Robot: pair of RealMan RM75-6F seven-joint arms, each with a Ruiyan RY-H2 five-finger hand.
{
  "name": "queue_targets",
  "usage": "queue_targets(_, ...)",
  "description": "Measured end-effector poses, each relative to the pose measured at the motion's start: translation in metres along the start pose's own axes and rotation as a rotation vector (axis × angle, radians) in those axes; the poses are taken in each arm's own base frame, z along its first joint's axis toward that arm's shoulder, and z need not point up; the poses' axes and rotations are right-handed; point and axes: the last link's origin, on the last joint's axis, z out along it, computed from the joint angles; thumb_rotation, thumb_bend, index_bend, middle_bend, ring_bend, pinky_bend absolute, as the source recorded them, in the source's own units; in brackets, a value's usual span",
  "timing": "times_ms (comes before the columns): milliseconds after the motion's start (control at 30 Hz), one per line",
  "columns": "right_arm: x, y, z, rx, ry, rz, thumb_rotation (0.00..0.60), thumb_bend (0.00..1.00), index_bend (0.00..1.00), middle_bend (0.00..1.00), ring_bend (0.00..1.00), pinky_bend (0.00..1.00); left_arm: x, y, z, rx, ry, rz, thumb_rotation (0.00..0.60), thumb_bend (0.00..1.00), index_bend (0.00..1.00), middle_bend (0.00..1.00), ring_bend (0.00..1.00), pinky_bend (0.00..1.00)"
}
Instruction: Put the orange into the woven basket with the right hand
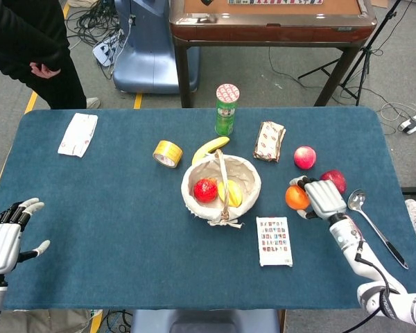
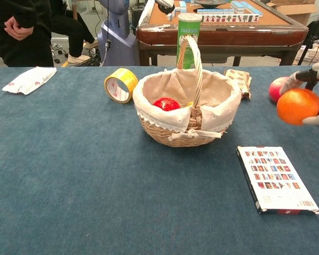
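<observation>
My right hand [image 1: 322, 198] grips the orange [image 1: 296, 197] and holds it above the cloth, right of the woven basket [image 1: 194, 198]. In the chest view the orange [image 2: 297, 105] hangs clear of the table with fingers [image 2: 303, 76] wrapped over its top and right side. The basket [image 2: 170, 133] has a fabric liner and an upright handle, and holds a red fruit [image 1: 205, 189] and a yellow fruit [image 1: 232, 192]. My left hand [image 1: 5, 236] hovers open over the table's front left edge.
A dark red apple [image 1: 335, 180] and a pink apple [image 1: 304, 157] lie right of the basket, with a spoon [image 1: 373, 223] further right. A card box [image 1: 273, 241] lies in front. Behind stand a green can [image 1: 226, 109], banana [image 1: 209, 148], tape roll [image 1: 167, 153] and snack packet [image 1: 269, 141].
</observation>
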Motion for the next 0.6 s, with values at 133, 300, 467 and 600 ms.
queue_targets(133, 0.029, -0.019, 0.006, 0.061, 0.065, 0.065, 0.600, 0.33, 0.48, 0.39, 0.39, 0.65, 0.001, 0.002, 0.000, -0.010, 0.002, -0.004, 0.600, 0.17, 0.28, 0.19, 0.17, 0.23)
queue_targets(300, 0.045, -0.046, 0.019, 0.136, 0.071, 0.106, 0.600, 0.33, 0.48, 0.36, 0.39, 0.65, 0.001, 0.001, -0.001, -0.009, 0.007, -0.007, 0.600, 0.17, 0.28, 0.19, 0.17, 0.23)
queue_targets(467, 0.048, -0.065, 0.028, 0.179, 0.059, 0.113, 0.600, 0.33, 0.40, 0.31, 0.34, 0.64, 0.003, 0.001, -0.003, -0.009, 0.012, -0.012, 0.600, 0.17, 0.28, 0.19, 0.17, 0.23)
queue_targets(600, 0.046, -0.083, 0.038, 0.204, 0.029, 0.127, 0.600, 0.32, 0.24, 0.24, 0.25, 0.58, 0.006, 0.000, -0.005, -0.010, 0.022, -0.028, 0.600, 0.17, 0.28, 0.19, 0.17, 0.23)
